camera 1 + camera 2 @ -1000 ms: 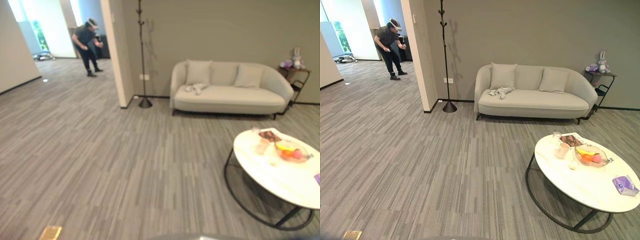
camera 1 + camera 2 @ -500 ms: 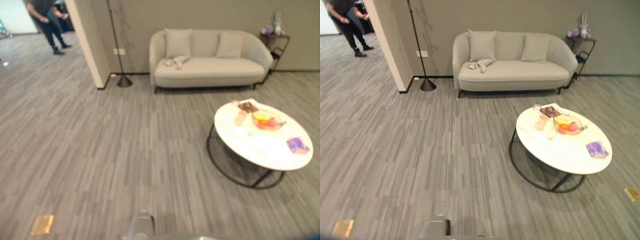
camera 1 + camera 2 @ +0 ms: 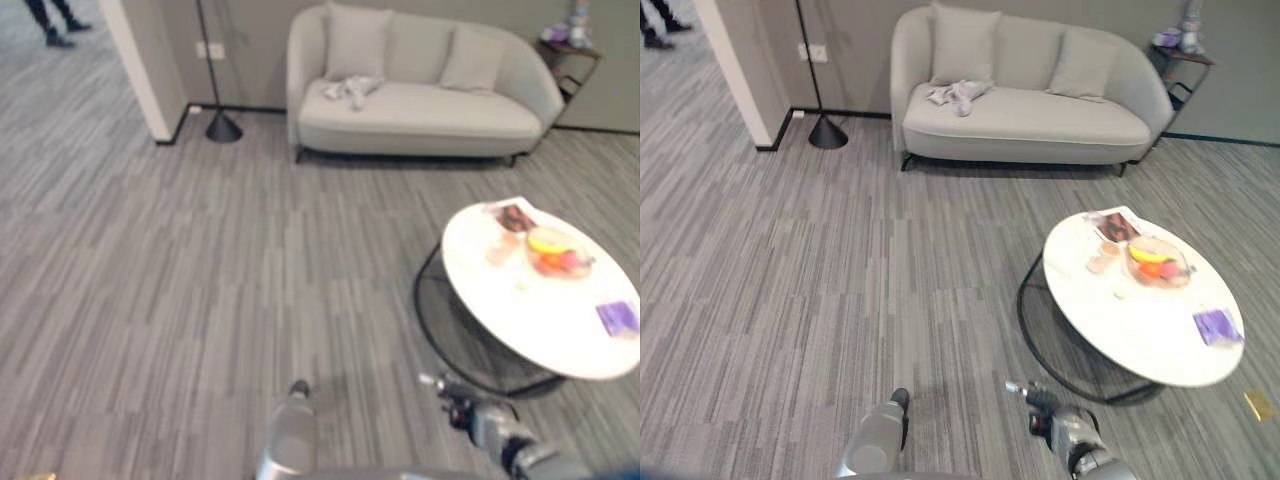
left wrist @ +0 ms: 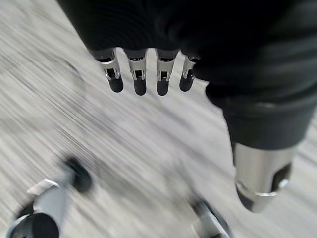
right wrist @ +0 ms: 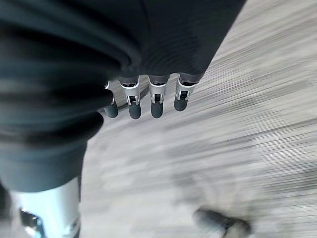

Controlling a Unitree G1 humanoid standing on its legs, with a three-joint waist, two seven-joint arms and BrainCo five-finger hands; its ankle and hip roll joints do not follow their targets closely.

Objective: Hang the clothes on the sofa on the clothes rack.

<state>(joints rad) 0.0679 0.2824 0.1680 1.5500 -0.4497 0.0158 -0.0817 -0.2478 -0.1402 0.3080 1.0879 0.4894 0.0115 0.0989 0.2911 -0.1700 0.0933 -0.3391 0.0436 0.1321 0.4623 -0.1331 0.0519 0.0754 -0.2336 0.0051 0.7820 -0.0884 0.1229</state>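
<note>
Both robot hands were empty and slack at this point. The left robot hand (image 4: pixel 163 74) had its fingers hanging straight over bare floor with the thumb off to one side, nothing in it. Same deal for the right robot hand (image 5: pixel 148 99): fingers loose and straight, thumb apart, just carpet past them. In the head views both arms poked in low, at about 6 and 5 o'clock, held down by the robot's sides, not reaching for anything.

The clothes (image 3: pixel 958 93), a crumpled pale heap, were lying on the sofa (image 3: pixel 1030 120) seat near its left end, up at 12 o'clock and well apart from the robot. The rack (image 3: pixel 826 131), a thin dark pole on a round base, stood just beside the sofa at 11 o'clock, next to a wall corner.

So I'd call this the walk-up stage, nothing grabbed yet. To do it well I'd head for the sofa's left end, giving a wide berth to the round white desk (image 3: pixel 1160 335) at 3 o'clock with its fruit bowl (image 3: pixel 1156 260), and stop square to the clothes so either hand could reach. A person's legs (image 3: pixel 50 20) showed far off at 10 o'clock.
</note>
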